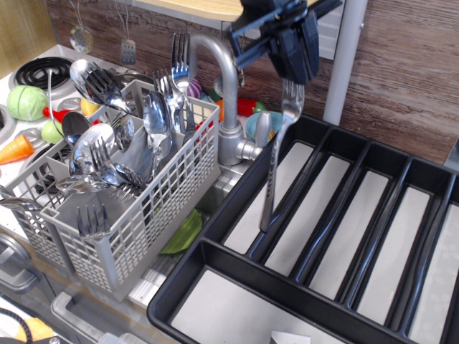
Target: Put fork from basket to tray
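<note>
My gripper [293, 72] is at the top centre, shut on the tine end of a shiny steel fork [276, 161]. The fork hangs handle-down, its tip just over the leftmost long compartment of the big black tray [237, 190]. The light grey lattice basket [136, 215] stands at the left, holding several more forks [93, 218] and spoons [154, 118]. The gripper is well to the right of the basket and above the tray's far left part.
A steel faucet [228, 107] rises between basket and tray, close to the left of the hanging fork. Toy vegetables [27, 102] and a stove burner [39, 69] lie at the far left. A grey post [343, 61] stands behind the tray.
</note>
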